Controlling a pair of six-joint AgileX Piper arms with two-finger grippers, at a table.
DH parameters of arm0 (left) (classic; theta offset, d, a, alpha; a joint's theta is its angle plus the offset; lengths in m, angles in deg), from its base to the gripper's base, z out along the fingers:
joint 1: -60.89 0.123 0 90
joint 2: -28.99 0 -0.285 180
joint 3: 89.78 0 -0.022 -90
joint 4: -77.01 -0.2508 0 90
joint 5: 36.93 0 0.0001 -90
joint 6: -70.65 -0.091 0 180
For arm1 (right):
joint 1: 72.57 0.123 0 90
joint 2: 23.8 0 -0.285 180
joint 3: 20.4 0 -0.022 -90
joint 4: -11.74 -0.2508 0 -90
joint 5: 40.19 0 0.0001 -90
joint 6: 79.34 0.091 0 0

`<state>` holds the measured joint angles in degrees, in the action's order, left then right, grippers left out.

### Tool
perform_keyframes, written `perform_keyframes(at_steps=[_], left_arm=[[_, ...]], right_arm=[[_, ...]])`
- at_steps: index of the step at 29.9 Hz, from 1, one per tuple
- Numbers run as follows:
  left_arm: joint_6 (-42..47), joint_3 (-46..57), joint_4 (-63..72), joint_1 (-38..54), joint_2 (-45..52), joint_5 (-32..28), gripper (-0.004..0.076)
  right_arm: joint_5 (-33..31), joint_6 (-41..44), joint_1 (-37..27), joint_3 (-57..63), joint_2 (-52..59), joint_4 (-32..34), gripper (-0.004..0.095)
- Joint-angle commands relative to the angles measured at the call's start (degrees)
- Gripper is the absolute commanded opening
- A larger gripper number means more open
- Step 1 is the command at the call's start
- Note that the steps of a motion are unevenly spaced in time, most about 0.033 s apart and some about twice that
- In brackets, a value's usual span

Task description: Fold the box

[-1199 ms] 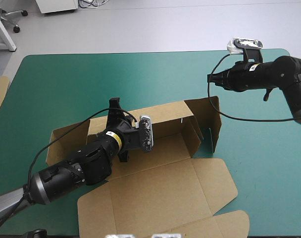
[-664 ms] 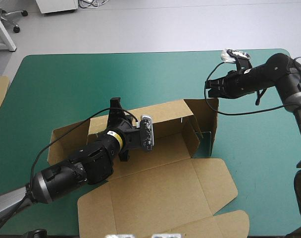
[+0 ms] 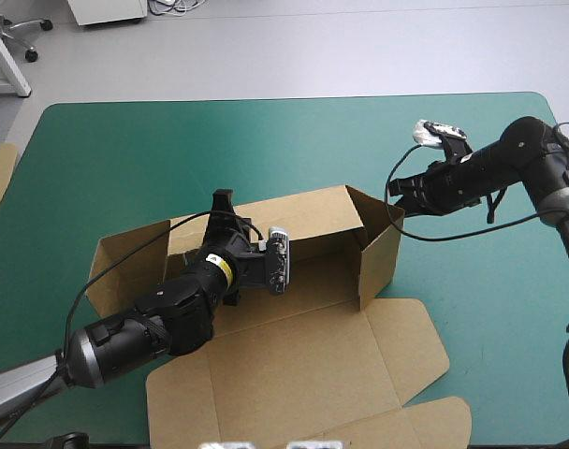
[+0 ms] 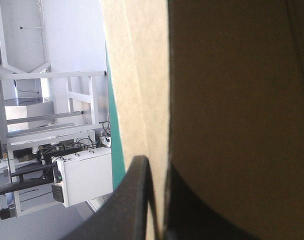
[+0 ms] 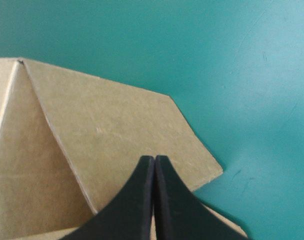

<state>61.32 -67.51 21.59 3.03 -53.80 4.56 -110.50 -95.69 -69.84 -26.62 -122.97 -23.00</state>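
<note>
left pincer [image 3: 221, 198] nips box [image 3: 294, 360] wall; right pincer [image 5: 154, 161] over flap

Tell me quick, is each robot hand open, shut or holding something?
Left hand: shut on the box, gripping its far wall.
Right hand: shut, empty, tip at the box's end flap.

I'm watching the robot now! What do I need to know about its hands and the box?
Left hand: shut on the box, pinching the top edge of the back wall.
Right hand: shut, its tips at the outside of the right wall.
The box sits in the middle of the table.
Done: the back wall and right wall stand up.
Left to do: the left wall leans outward, nothing looks tucked yet, and the lid lies flat toward the near edge.
</note>
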Motion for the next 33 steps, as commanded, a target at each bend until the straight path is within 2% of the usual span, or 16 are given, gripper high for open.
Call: perform_keyframes(at_steps=[1,10,15,19,21,26,33], left_arm=[[1.19,0.99,8.96,-0.28,-0.58,1.82,-0.0015],[2.62,0.99,8.96,-0.28,-0.58,0.9,-0.0015],[2.62,0.99,8.96,-0.28,-0.58,0.76,-0.0015],[2.62,0.99,8.96,-0.28,-0.58,0.76,-0.0015],[2.62,0.99,8.96,-0.28,-0.58,0.76,-0.0015],[2.62,0.99,9.19,-0.28,-0.58,1.26,-0.0015],[2.62,0.99,9.19,-0.28,-0.58,1.16,-0.0015]], right_arm=[[-0.92,-2.39,-0.54,1.54,6.0,-2.86,-0.0019],[4.34,-9.31,-0.54,11.59,14.28,-6.44,-0.0019],[5.79,-16.69,-0.54,18.59,15.77,-11.81,-0.0019],[8.83,-20.66,-0.54,21.67,15.86,-12.93,-0.0019],[8.4,-20.52,-0.54,21.88,15.97,-13.06,-0.0019],[4.7,-20.4,-0.54,15.62,19.31,-17.27,-0.0018],[7.83,-10.91,-0.54,-1.31,16.61,-6.97,-0.0018]])
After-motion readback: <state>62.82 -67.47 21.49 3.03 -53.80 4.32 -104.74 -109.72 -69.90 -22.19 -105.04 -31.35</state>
